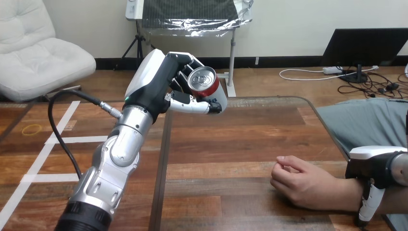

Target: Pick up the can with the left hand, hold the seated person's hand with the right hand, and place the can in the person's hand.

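Note:
My left hand (161,84) is raised above the table's far middle, its fingers and thumb curled round a red and silver can (206,83). The can is tilted, with its top facing me. The person's hand (298,180) rests on the table at the lower right, loosely curled with the knuckles up and nothing in it. My right hand (373,166) sits on the person's wrist at the right edge, with a finger (368,207) curled down over its near side. The can is well above and to the left of the person's hand.
The wooden table (240,144) has a dark seam (161,183) running front to back under my left arm. Its far edge and rounded right corner lie just behind the can. The person's lap (370,120) is beyond the right edge.

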`<state>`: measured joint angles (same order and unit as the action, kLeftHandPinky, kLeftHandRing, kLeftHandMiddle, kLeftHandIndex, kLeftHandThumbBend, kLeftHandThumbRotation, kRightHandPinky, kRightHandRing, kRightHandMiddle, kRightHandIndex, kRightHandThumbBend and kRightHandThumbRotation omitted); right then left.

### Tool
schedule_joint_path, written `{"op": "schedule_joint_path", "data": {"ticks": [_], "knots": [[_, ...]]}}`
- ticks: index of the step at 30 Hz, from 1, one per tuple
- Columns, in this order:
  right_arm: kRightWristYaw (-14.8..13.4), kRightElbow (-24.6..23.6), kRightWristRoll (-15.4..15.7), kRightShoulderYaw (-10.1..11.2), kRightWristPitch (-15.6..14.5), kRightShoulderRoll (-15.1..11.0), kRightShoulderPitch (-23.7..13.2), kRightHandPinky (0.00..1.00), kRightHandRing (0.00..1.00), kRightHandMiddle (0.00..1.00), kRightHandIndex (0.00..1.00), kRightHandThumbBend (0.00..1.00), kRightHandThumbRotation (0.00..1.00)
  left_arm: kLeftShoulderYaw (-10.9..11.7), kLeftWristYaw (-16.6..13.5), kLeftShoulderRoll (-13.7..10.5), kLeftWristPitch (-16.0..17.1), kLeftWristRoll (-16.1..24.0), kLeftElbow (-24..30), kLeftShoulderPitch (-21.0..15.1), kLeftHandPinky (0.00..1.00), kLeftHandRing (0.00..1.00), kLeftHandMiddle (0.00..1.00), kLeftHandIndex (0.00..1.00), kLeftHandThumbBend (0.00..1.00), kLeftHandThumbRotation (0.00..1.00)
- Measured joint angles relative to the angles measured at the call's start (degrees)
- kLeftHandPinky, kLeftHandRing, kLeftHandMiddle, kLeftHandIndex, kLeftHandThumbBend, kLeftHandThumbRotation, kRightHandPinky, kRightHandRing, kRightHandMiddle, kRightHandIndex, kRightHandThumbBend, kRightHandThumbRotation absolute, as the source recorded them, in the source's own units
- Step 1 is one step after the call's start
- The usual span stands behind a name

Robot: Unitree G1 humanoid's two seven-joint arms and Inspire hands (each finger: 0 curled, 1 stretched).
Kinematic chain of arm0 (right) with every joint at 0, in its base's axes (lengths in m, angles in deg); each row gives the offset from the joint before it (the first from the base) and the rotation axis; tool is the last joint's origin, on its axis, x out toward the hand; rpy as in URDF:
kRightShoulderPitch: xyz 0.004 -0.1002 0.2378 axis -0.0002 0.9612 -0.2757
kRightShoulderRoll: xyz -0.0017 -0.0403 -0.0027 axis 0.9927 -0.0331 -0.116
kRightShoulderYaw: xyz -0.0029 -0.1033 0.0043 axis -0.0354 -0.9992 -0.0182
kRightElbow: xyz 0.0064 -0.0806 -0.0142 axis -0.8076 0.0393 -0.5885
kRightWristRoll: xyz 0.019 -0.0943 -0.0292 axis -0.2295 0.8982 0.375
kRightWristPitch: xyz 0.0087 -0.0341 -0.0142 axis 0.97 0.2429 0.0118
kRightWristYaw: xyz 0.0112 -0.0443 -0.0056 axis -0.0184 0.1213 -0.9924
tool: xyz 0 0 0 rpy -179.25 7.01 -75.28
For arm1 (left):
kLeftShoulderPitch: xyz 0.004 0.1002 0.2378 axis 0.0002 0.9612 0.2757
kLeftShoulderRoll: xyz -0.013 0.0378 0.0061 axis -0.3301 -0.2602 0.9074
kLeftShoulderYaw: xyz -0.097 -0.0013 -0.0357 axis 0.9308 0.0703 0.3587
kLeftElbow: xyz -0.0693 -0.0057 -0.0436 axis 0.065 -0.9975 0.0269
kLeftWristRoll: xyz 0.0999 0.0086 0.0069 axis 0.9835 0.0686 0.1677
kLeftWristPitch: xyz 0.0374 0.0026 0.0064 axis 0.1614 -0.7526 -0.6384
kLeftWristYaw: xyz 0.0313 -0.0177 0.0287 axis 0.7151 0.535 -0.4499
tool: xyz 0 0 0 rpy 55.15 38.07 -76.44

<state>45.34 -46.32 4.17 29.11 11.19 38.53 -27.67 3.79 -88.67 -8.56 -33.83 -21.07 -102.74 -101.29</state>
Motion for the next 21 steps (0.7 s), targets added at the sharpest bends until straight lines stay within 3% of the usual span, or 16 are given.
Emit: {"op": "schedule_joint_path", "data": {"ticks": [21], "knots": [[0.24, -1.11, 0.08, 0.0, -1.45, 0.33, 0.57, 0.16, 0.24, 0.37, 0.46, 0.68, 0.0, 0.52, 0.01, -0.01, 0.0, 0.03, 0.0, 0.02, 0.33, 0.38, 0.46, 0.49, 0.64, 0.0]]}}
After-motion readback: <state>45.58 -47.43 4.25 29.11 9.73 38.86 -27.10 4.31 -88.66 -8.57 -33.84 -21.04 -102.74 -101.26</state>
